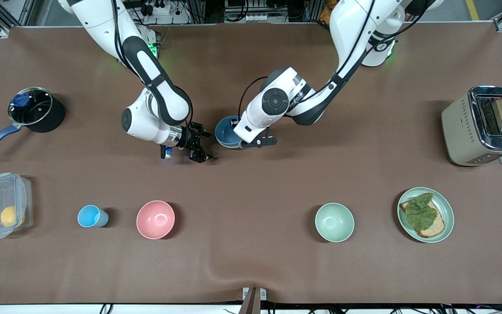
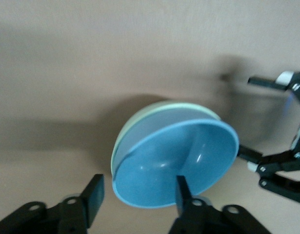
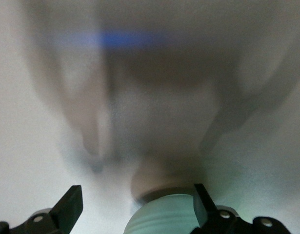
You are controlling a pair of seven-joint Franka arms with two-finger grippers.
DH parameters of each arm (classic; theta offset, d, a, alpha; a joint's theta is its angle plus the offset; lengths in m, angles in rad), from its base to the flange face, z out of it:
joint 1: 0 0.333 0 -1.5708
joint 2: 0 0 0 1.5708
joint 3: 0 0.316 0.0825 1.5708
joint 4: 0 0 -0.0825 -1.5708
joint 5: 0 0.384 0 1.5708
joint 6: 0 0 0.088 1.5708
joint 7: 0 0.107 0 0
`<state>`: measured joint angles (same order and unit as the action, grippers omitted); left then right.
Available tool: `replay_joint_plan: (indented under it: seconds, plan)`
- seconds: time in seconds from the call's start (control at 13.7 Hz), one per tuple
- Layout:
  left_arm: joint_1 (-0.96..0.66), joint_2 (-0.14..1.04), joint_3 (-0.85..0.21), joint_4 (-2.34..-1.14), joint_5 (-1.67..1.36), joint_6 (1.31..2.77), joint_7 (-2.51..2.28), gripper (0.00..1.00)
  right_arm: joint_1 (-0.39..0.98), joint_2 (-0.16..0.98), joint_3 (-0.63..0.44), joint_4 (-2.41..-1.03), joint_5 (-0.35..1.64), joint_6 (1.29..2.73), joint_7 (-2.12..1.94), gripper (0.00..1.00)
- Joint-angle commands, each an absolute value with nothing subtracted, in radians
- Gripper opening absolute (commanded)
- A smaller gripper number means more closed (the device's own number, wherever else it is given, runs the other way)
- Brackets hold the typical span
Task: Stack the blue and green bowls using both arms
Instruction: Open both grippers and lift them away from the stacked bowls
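Observation:
The blue bowl (image 1: 224, 131) sits near the table's middle, partly hidden by my left hand. In the left wrist view the blue bowl (image 2: 174, 161) lies tilted inside the green bowl (image 2: 154, 107), of which only a pale rim shows. My left gripper (image 1: 255, 141) is open at the bowls; in its wrist view (image 2: 138, 187) one finger is over the blue bowl's inside and the other is outside the rim. My right gripper (image 1: 208, 146) is open beside the bowls, toward the right arm's end. Its wrist view (image 3: 136, 192) is blurred, with a pale green rounded surface (image 3: 164, 214) between the fingers.
Nearer the front camera stand a lidded container (image 1: 2, 205) with a yellow fruit, a light-blue cup (image 1: 90, 216), a pink bowl (image 1: 155, 219), a mint-green bowl (image 1: 334, 222) and a green plate (image 1: 448, 208) with a sandwich. A pot (image 1: 37, 109) and a toaster (image 1: 464, 126) stand at the table's ends.

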<state>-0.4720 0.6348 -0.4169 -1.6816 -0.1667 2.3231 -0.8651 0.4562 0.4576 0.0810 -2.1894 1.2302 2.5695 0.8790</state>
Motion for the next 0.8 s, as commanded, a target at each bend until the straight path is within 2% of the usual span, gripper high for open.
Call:
replay_joint_plan:
  seconds: [0.0,0.15,0.44,0.58,0.73]
  plan:
    - [-0.431,0.571,-0.373,-1.671,-0.088,2.289,-0.877,1.0,0.457,0.468,0.084,-2.174,1.259,2.568,0.85,1.0]
    - [-0.362,0.543,-0.373,-1.625,-0.034,2.217,-0.877,1.0,0.446,0.46,0.083,-2.174,1.243,2.557,0.766,1.0]
    - [-0.203,0.52,-0.374,-1.438,0.043,1.872,-0.848,1.0,0.416,0.457,0.048,-2.177,1.117,2.517,0.678,1.0]
    - [-0.108,0.461,-0.374,-1.433,0.043,1.855,-0.832,1.0,0.414,0.453,-0.007,-2.172,1.075,2.415,0.678,1.0]
    - [-0.02,0.379,-0.376,-1.434,0.048,1.82,-0.77,1.0,0.414,0.436,-0.02,-2.174,1.071,2.396,0.678,1.0]
